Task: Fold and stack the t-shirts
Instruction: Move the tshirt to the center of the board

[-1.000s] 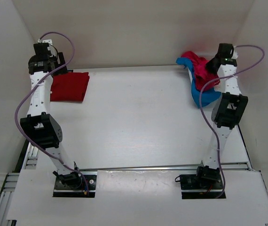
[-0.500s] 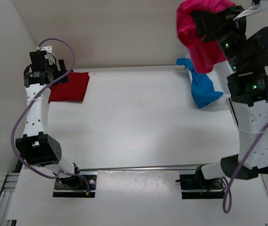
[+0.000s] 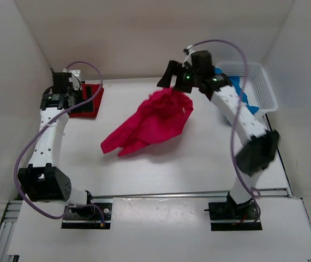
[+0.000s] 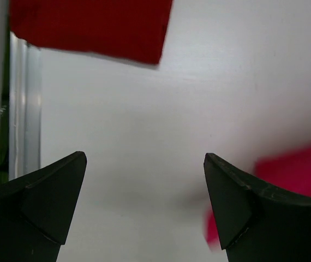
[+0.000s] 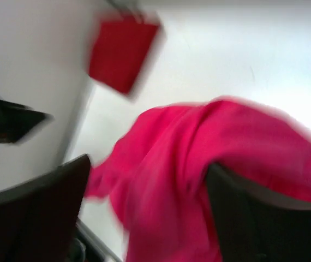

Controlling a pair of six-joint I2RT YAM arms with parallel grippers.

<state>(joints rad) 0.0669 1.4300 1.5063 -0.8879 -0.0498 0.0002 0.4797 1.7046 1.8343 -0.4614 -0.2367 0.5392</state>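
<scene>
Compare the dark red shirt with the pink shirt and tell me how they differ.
The dark red shirt is folded into a neat flat rectangle; the pink shirt is unfolded, crumpled and splayed. The dark red shirt sits at the far left corner of the table, the pink shirt near the middle. The dark red shirt covers less area than the pink shirt. Both are plain, print-free fabric.

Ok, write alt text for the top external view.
A pink shirt sprawls crumpled mid-table, just below the right arm's open jaws. A folded dark red shirt sits far left by the left arm; a blue shirt lies in a white basket far right.
</scene>
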